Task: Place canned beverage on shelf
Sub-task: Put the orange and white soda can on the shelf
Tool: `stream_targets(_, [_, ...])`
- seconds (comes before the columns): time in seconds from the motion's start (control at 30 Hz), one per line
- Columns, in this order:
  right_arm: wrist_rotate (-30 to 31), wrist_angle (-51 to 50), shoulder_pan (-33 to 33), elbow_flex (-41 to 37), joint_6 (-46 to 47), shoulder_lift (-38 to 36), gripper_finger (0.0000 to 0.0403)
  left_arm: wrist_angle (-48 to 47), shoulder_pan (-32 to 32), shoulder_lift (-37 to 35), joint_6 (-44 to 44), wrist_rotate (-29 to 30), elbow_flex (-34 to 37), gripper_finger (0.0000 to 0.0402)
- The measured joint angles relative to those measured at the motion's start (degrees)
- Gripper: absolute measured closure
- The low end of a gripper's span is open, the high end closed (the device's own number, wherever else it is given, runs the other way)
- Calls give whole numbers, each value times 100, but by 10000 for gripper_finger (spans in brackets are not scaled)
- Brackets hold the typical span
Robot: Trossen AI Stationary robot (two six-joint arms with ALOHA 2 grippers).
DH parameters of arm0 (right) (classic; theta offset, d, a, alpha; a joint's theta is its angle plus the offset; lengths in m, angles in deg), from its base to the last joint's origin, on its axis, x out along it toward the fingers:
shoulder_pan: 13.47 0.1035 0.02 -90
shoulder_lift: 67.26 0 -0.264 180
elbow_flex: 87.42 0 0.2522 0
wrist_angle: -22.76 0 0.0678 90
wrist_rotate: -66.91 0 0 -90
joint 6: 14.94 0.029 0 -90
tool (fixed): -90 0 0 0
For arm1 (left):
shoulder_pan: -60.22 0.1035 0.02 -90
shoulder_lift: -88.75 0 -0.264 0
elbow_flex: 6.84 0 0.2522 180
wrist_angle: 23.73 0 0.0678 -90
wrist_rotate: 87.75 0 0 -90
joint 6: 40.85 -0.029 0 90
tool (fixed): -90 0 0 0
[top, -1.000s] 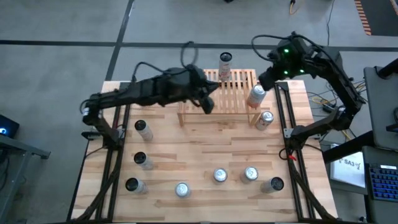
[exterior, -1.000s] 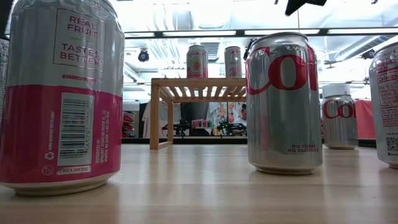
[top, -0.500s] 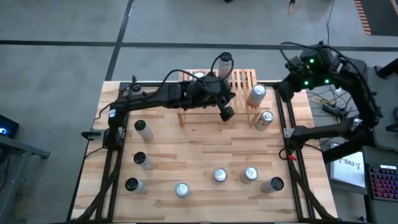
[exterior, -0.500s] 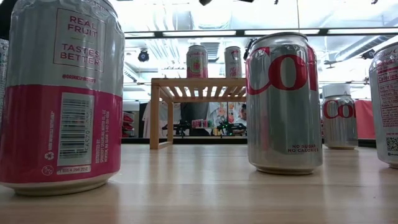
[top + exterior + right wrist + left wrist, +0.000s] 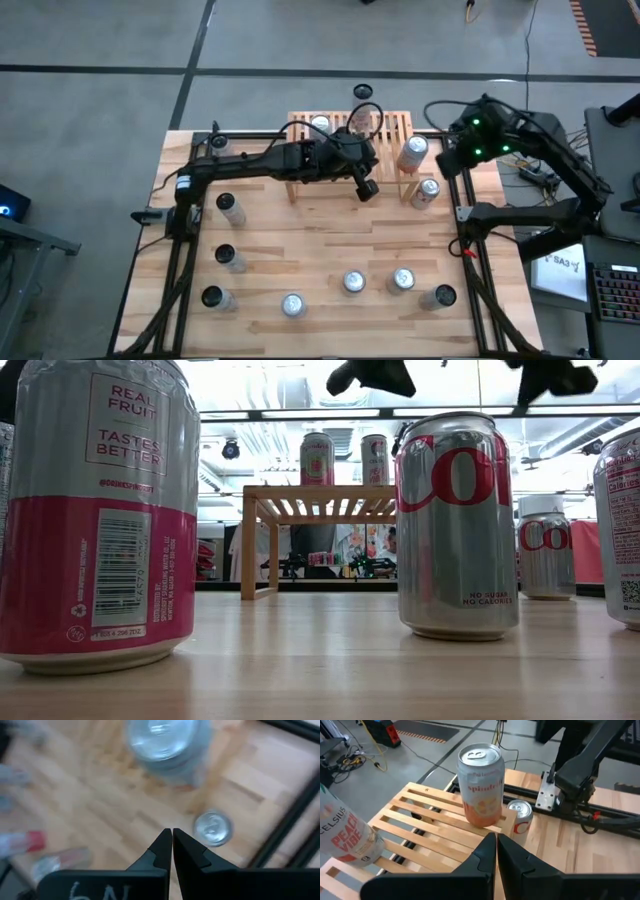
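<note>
The shelf (image 5: 392,126), a low slatted wooden rack, stands at the table's far middle. On it are a white can (image 5: 320,123), a tall can (image 5: 361,108) and, at its right end, an orange can (image 5: 412,152) (image 5: 481,785). A red-and-silver can (image 5: 427,190) stands on the table just right of the shelf. My left gripper (image 5: 367,189) (image 5: 496,842) hovers shut over the shelf's near edge and holds nothing. My right gripper (image 5: 449,161) (image 5: 172,836) hangs shut above the table's right edge, beside the orange can, also with nothing in it.
Several more cans stand on the table: four down the left side (image 5: 231,208) and a row along the near edge (image 5: 353,282). Black frame rails (image 5: 457,190) run along both sides. In the low view two big cans (image 5: 455,525) stand close by the near edge.
My left gripper has swung from over the shelf's left part toward the table's right and down, and now stands over the shelf's near edge. My right arm has drawn back toward the right edge, sunk and rolled. Both grippers stay shut. No can has moved.
</note>
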Motion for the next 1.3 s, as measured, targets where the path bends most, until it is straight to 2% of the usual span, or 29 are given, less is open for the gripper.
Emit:
stream_targets(0.13, [438, 449, -2, -360, 43, 15, 394, 147, 0, -9, 17, 31, 42, 402])
stream_targets(0.23, [458, 934, -18, -483, 72, 36, 394, 124, 0, -4, 16, 44, 53, 402])
stream_targets(0.4, [475, 1017, -97, -489, 107, 210, 394, 137, -4, -4, 18, 46, 53, 402])
stream_targets(0.63, [985, 1162, -101, -491, -402, 480, 394, 132, -4, -4, 19, 46, 53, 402])
stream_targets(0.77, [987, 1545, -105, -484, -650, 628, 394, 130, -4, -4, 20, 46, 53, 402])
stream_targets(1.3, [1028, 601, -162, 66, -650, 527, 394, 126, -4, -4, 129, 42, 53, 402])
